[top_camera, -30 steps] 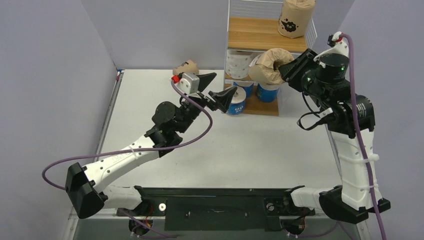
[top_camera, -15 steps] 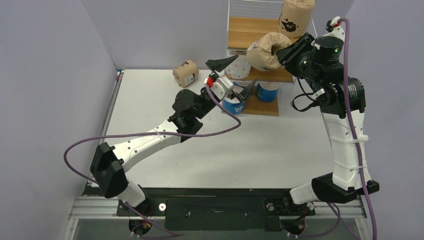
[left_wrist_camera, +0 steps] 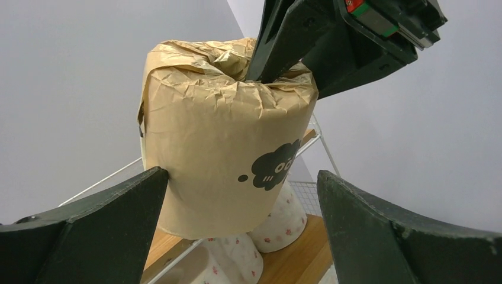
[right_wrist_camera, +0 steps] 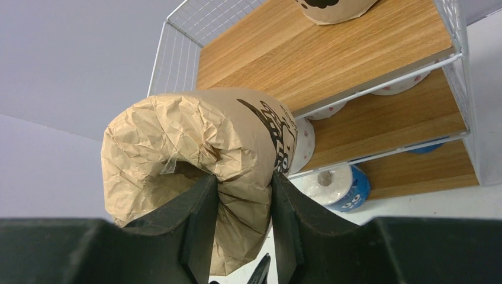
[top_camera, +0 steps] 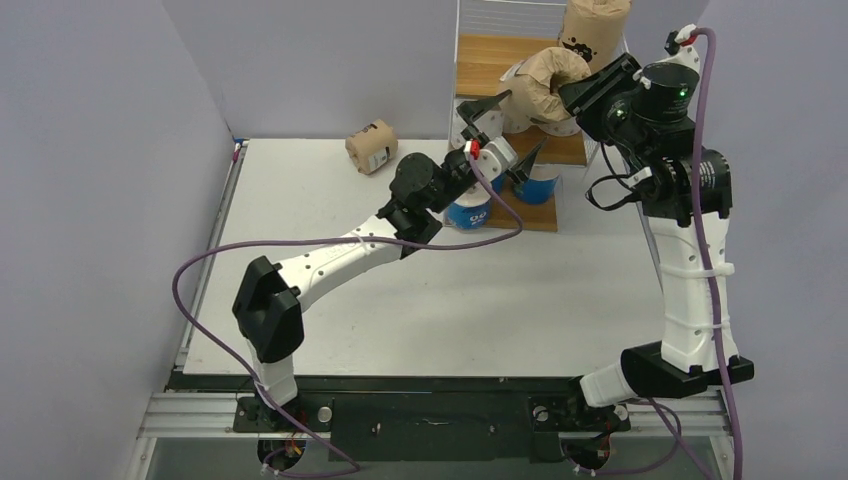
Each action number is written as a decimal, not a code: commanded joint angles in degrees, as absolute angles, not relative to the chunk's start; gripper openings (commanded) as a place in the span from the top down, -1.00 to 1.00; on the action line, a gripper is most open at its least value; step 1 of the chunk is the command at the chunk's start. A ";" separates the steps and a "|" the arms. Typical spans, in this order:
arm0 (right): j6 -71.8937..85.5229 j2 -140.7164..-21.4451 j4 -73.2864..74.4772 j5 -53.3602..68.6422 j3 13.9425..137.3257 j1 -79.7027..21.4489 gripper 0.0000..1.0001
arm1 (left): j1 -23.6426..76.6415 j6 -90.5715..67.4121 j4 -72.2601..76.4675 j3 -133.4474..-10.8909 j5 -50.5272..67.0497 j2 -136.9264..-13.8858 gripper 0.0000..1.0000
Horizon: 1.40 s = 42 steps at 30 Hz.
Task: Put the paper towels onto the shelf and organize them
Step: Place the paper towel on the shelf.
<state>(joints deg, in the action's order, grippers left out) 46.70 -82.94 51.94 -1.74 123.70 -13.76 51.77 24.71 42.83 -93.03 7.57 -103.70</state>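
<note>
Big white bench point(top_camera: 500, 300) down below, and at its far edge the shelf point(top_camera: 495, 65), a white wire frame with three wooden boards. Both arms are crowded up against its front.

The right gripper point(right_wrist_camera: 243, 183) is pinching the held brown roll point(top_camera: 535, 95) by its crumpled rim, one finger down in the hollow end and one outside. That roll hangs in the air, tipped over, right at the front edge of the top board.

The left gripper point(top_camera: 508, 132) is spread wide just below and in front, its arm stretched across the lower tiers and blocking the overhead look at them. From its wrist camera, the jaws flank the held roll; whether the left finger touches the wrap, I can't tell.

That wrist view gives the best look at the wrap: creased kraft paper with a black cloud-like face.

A second brown roll point(top_camera: 590, 30) stands at the back right of the top board. White dotted rolls point(left_wrist_camera: 278, 219) sit on the middle tier, clear only from the wrists. Blue-and-white rolls point(top_camera: 535, 185) are down at the bottom. A third brown roll point(top_camera: 371, 146) lies on its side on the bench, off to the left.
</note>
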 commanded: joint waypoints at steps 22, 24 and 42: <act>50.15 -87.64 44.34 3.36 126.77 -11.85 0.31 | 48.63 18.98 44.31 -109.97 1.79 -114.91 -1.00; 50.40 -87.88 44.31 3.49 126.88 -11.60 0.26 | 48.61 18.64 43.86 -110.69 1.80 -115.21 -1.00; 52.13 -87.82 43.92 6.44 128.24 -9.30 -0.30 | 46.57 13.46 36.33 -120.16 -1.70 -120.18 -0.83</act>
